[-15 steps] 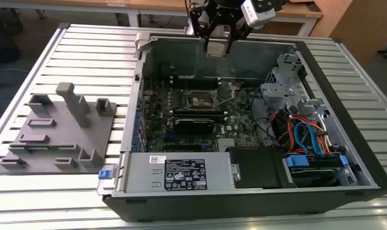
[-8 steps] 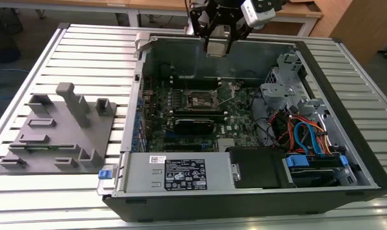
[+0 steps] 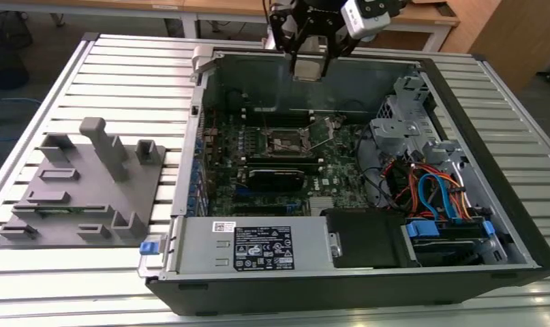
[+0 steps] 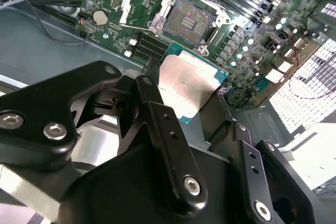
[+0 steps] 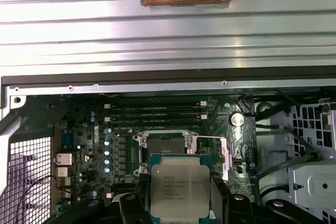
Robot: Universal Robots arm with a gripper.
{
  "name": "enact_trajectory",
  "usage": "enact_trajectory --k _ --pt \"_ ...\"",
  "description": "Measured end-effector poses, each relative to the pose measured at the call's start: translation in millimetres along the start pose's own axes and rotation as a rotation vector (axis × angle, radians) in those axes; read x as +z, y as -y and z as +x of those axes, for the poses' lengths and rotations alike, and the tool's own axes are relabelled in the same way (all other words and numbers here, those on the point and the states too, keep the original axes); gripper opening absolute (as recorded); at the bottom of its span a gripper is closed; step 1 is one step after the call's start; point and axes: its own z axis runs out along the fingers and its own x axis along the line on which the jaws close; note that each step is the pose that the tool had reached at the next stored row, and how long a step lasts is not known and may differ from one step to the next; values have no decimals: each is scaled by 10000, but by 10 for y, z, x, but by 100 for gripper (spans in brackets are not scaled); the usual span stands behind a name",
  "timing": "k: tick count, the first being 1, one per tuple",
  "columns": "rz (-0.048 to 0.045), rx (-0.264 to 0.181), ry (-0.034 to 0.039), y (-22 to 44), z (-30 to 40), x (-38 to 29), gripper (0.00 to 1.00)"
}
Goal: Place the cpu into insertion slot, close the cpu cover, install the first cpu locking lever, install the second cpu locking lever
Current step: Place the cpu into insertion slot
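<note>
My gripper (image 3: 309, 63) hangs high over the back wall of the open computer case, shut on the cpu (image 4: 185, 85), a flat silver-topped square chip with a green edge held between the black fingers (image 4: 152, 95). The first wrist view shows the cpu (image 5: 178, 187) still well back from the insertion slot (image 5: 165, 144). Below, the insertion slot (image 4: 189, 19) lies bare on the green board, a dark square with a silver rim (image 3: 284, 143). The cpu cover (image 4: 137, 1) stands flipped open beside the slot, and its thin frame (image 5: 212, 153) and lever wires are raised.
The case walls (image 3: 202, 122) ring the board. A black block (image 3: 275, 178) sits in front of the slot, with a silver power supply (image 3: 256, 248) nearer still. Drive cages and coloured cables (image 3: 429, 191) fill the exterior view's right. A grey fixture plate (image 3: 84, 184) rests on the slatted table.
</note>
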Motion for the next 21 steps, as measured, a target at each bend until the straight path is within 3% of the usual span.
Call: enact_trajectory --k 11,21 --pt "-35 1852 166 2 0 18 54" --pt "-38 1965 177 2 0 19 54"
